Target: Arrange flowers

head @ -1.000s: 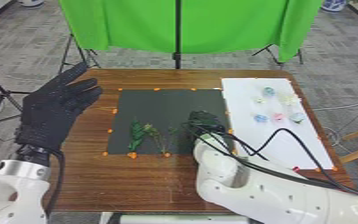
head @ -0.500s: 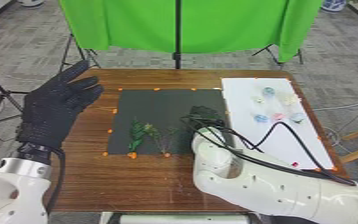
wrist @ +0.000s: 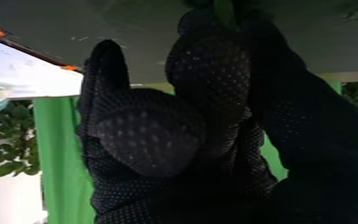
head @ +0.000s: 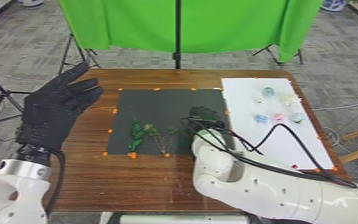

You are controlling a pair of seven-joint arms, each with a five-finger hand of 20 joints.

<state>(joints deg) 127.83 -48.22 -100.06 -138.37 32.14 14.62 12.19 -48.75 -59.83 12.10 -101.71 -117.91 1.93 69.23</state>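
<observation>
Fingers [head: 65, 77] of black-gloved left hand [head: 53, 112] loosely open, holding nothing. Black-gloved right hand [head: 206, 118] over dark mat [head: 162, 102]; cannot tell its grip. Right wrist view adds narrow green leaf [wrist: 224, 11] at glove's tip, hold unclear. Head view gives leafy green stems [head: 135, 136] and thin branching stems [head: 160, 140] on mat, pale blue, pink and white flower heads [head: 278, 118] on white sheet [head: 246, 92], brown wooden bench [head: 149, 187]. White right arm [head: 246, 182] bent, reaching in from lower right; left hand raised beside mat.
</observation>
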